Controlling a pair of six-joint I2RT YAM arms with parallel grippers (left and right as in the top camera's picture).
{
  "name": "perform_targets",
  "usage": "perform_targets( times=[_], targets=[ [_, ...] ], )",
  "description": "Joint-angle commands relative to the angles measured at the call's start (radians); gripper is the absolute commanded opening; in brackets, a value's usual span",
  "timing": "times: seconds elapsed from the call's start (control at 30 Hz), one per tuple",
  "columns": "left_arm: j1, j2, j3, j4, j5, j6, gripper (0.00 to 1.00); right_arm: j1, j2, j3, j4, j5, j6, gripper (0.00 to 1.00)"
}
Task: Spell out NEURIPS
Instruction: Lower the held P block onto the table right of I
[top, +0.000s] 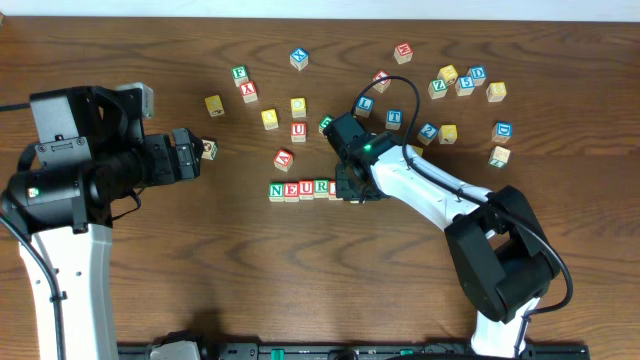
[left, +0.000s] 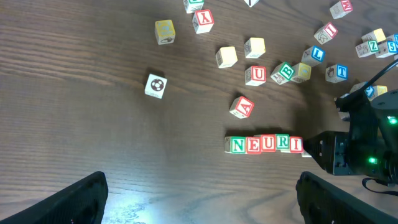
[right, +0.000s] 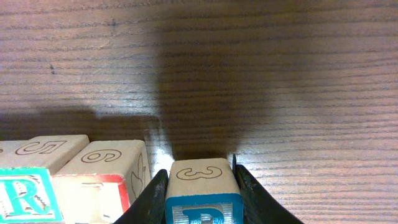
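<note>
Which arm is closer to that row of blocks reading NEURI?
Right. The right gripper is at the right end of the NEURI row, gripping a blue-lettered cube; the left gripper hangs open, well off to its left.

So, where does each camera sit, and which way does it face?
Overhead: above the brown wooden table, facing down; left arm, right arm.
Left wrist: behind the left gripper, facing the row of wooden letter cubes NEURI; own open fingers.
Right wrist: behind the right gripper, low; fingers flank a blue-lettered wooden cube.
Shared: overhead and left wrist show that row.
</note>
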Motion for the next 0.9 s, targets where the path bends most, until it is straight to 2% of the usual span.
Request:
perform_targets(
  times=[0.0,0.87],
  targets=[
    [0.004,-0.005,0.016,-0.002,0.008,0.01,0.95,0.016,0.004,0.013,0.01,0.018,0.014,0.29],
    [0.004,-0.005,0.016,-0.002,0.007,0.01,0.95,0.016,0.004,0.013,0.021,0.065,0.01,0.34]
  ],
)
